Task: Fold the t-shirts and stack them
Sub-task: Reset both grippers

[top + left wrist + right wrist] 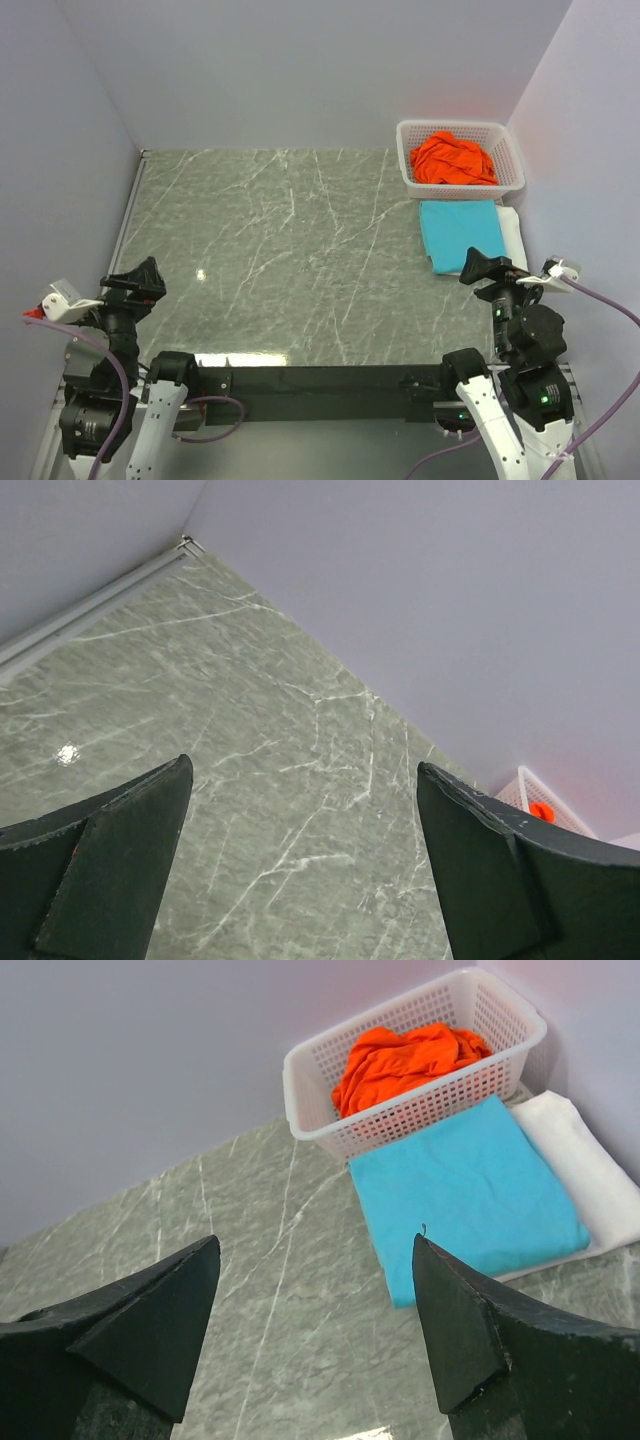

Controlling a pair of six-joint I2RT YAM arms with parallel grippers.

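Note:
A folded teal t-shirt [462, 232] [465, 1192] lies on top of a folded white t-shirt [512, 228] [592, 1168] at the table's right side. Behind them an orange t-shirt [453, 160] [405, 1058] sits crumpled inside the white lattice basket [500, 135] [420, 1110]. My right gripper [483, 268] [316, 1244] stands open and empty, just in front of the teal t-shirt's near edge. At the near left my left gripper [142, 278] [303, 770] stands open and empty over bare marble.
The grey-green marble table [290, 250] is enclosed by pale walls at the back and both sides. A metal rail [128, 215] runs along its left edge. The basket stands in the back right corner against the wall.

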